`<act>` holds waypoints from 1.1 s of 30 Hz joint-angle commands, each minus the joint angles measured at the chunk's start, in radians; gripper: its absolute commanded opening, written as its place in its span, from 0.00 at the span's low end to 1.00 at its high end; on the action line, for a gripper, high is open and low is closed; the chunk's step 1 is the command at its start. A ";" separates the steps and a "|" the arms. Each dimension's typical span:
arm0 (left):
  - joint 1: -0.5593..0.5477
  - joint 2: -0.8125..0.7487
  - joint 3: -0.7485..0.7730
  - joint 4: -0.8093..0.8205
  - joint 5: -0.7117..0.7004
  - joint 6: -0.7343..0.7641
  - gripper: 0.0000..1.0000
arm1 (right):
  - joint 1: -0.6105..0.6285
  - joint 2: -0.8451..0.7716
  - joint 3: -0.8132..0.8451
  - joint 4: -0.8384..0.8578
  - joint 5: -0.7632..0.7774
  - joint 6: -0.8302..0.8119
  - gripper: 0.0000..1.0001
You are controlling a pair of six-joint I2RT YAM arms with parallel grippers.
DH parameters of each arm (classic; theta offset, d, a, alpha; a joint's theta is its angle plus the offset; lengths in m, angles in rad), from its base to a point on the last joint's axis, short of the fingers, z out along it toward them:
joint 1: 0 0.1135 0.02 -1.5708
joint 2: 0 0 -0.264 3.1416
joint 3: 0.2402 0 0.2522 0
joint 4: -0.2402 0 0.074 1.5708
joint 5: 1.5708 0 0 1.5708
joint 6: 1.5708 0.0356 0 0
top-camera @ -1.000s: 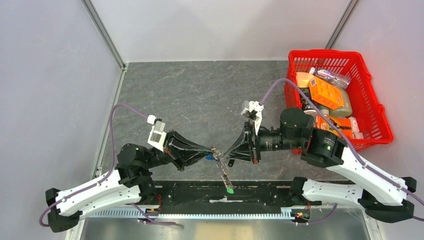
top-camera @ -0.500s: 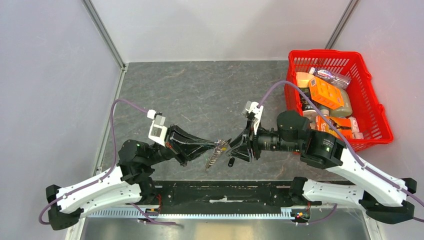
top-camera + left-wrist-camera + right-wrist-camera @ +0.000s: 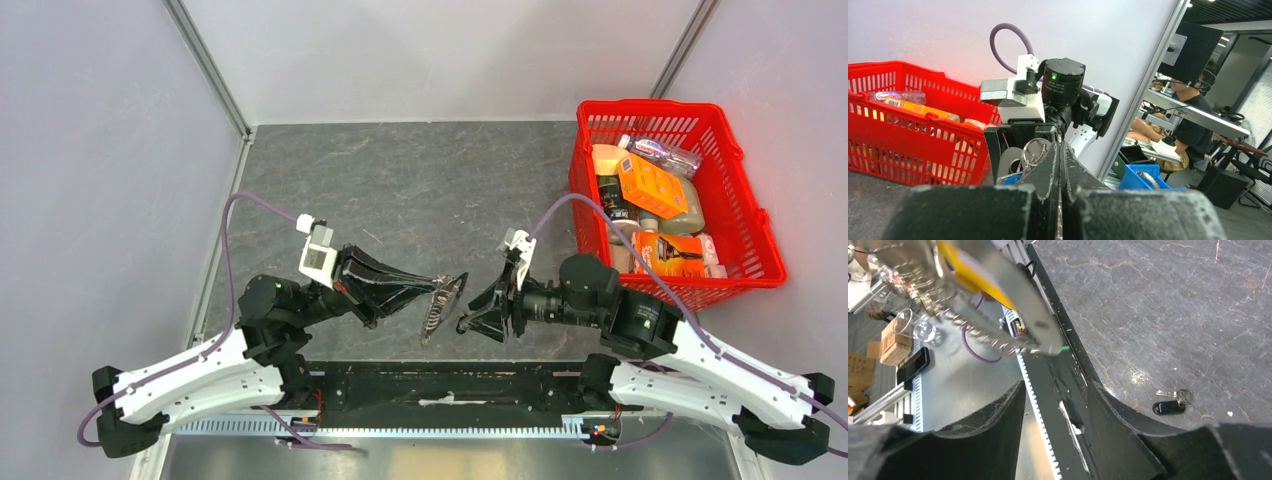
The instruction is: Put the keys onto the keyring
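My left gripper [image 3: 441,288] is shut on the keyring [image 3: 447,287], holding it above the table with the twisted chain [image 3: 431,318] dangling below. In the left wrist view the fingertips [image 3: 1048,162] are pressed together on a thin metal edge, with silver rings [image 3: 1035,150] and a blue key cap [image 3: 1010,178] beside them. The right wrist view shows a yellow-capped key [image 3: 965,270], the chain [image 3: 975,332] and the green tag [image 3: 1065,347] hanging. A black-capped key [image 3: 1168,407] lies loose on the table. My right gripper [image 3: 468,320] is open and empty, just right of the keyring.
A red basket [image 3: 745,215] full of packaged goods stands at the right back of the grey table [image 3: 400,190]. The black base rail [image 3: 450,385] runs along the near edge. White walls close in the left and back.
My right gripper opened and moved down. The black-capped key still lies on the table. My left gripper shifted slightly up with the keyring.
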 commanded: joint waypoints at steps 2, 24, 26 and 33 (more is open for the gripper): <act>-0.001 0.012 0.060 0.077 0.012 0.018 0.02 | 0.001 -0.075 -0.067 0.166 0.014 0.039 0.58; 0.000 0.029 0.084 0.176 0.080 -0.065 0.02 | 0.001 -0.092 -0.161 0.505 -0.203 -0.144 0.79; -0.001 0.032 0.087 0.190 0.090 -0.074 0.02 | 0.001 -0.079 -0.167 0.531 -0.191 -0.161 0.80; -0.001 0.036 0.115 0.205 0.125 -0.103 0.02 | 0.001 -0.059 -0.140 0.531 -0.195 -0.236 0.84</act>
